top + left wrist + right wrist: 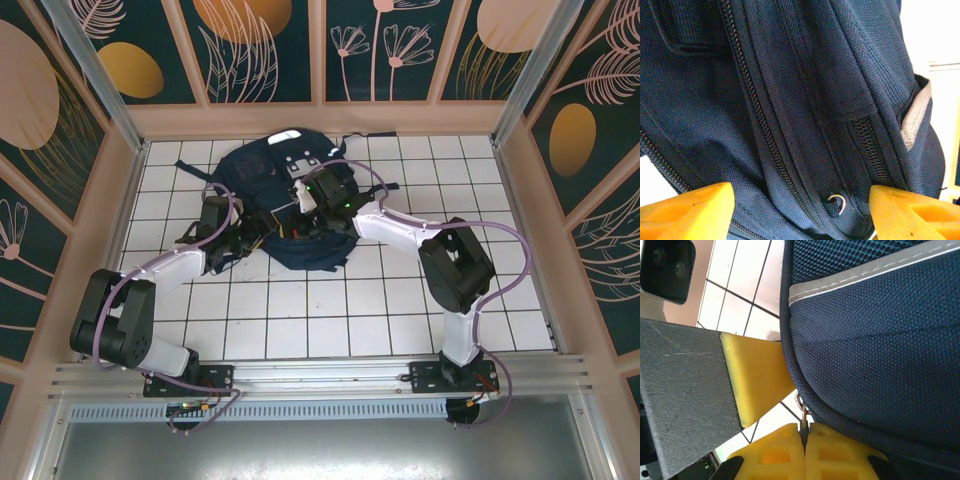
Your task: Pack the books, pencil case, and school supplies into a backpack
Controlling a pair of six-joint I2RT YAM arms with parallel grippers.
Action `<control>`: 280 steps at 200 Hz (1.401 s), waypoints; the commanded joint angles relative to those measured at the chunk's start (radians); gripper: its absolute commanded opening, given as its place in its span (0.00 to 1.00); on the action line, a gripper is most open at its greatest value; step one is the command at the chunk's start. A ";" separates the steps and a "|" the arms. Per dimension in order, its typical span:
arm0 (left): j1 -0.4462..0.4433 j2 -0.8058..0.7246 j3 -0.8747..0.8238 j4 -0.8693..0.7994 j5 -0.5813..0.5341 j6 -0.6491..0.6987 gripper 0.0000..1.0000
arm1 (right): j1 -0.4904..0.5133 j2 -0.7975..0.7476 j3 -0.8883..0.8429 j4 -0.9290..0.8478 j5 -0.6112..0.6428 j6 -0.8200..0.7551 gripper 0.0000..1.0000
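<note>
The navy backpack (262, 165) lies at the back middle of the tiled table. At its left side my left gripper (232, 240) stands open. Its yellow fingertips (687, 212) straddle a fold of backpack (805, 100) fabric crossed by zippers, with a small metal ring (838, 203) between them. On the bag's right half, my right gripper (303, 203) is shut on a metal zipper pull (803, 419) at the backpack's (880, 355) seam. A yellow finger (757, 380) of the left gripper rests against the same side. The books, pencil case and school supplies are hidden.
Beige walls with patterned panels (270, 50) close in the white tiled table (300, 320) on three sides. Both arms reach in from the near rail (320, 375), the right arm's elbow (455, 262) standing high on the right. Dark straps (195, 170) trail off the bag's left.
</note>
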 commanded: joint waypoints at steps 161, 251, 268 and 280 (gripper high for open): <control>-0.004 0.094 -0.099 0.453 -0.036 -0.182 0.00 | 0.096 -0.055 -0.059 0.041 -0.032 0.019 0.00; -0.003 0.088 -0.130 0.429 -0.019 -0.123 0.00 | -0.072 -0.211 -0.231 -0.256 0.260 -0.155 0.00; -0.003 0.084 -0.125 0.406 0.000 -0.106 0.00 | -0.135 -0.230 -0.249 -0.271 0.294 -0.195 0.00; -0.002 0.071 -0.125 0.388 0.011 -0.093 0.00 | -0.181 -0.232 -0.244 -0.289 0.351 -0.238 0.00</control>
